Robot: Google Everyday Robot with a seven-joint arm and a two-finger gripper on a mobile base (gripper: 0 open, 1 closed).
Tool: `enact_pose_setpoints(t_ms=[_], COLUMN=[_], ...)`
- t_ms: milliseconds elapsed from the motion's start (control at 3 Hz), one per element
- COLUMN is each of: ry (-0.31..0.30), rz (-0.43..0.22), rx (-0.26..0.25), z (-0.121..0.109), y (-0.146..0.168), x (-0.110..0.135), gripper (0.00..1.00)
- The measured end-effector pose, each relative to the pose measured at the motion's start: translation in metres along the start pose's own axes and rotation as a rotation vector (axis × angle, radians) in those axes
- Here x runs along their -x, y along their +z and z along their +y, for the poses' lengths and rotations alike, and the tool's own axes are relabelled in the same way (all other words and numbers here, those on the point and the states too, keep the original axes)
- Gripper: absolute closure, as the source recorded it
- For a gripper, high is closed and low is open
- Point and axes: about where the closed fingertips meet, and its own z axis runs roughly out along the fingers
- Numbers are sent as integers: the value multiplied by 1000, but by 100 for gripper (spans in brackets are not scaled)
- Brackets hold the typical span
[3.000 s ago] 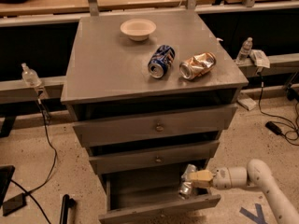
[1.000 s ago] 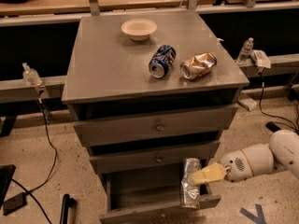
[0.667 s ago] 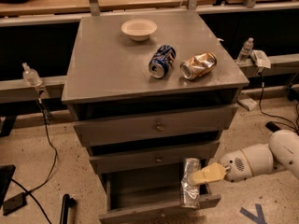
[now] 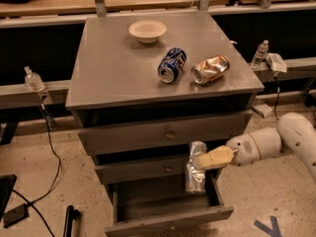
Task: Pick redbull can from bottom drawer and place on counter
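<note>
The slim silver redbull can (image 4: 195, 168) hangs upright above the right side of the open bottom drawer (image 4: 168, 216), in front of the middle drawer's face. My gripper (image 4: 203, 161) reaches in from the right and is shut on the can near its upper half. The white arm (image 4: 276, 141) stretches off to the right edge. The grey counter (image 4: 113, 68) tops the cabinet well above the can.
On the counter lie a white bowl (image 4: 147, 31), a wider blue can (image 4: 172, 65) on its side and a crushed gold can (image 4: 210, 69). Two knobbed drawers (image 4: 168, 134) are closed above. A cable (image 4: 49, 137) hangs left; a dark object (image 4: 69, 221) lies on the floor.
The gripper has lifted the can from low inside the bottom drawer up to the height of the middle drawer. The arm has risen with it.
</note>
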Motion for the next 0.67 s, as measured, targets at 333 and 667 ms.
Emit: enact_pose_setpoints(t_ms=[333, 667], ry=[-57, -122], rz=[-3, -8], rx=[23, 81], z=[-29, -65], y=[-7, -11], x=[-83, -159], gripper=[100, 100])
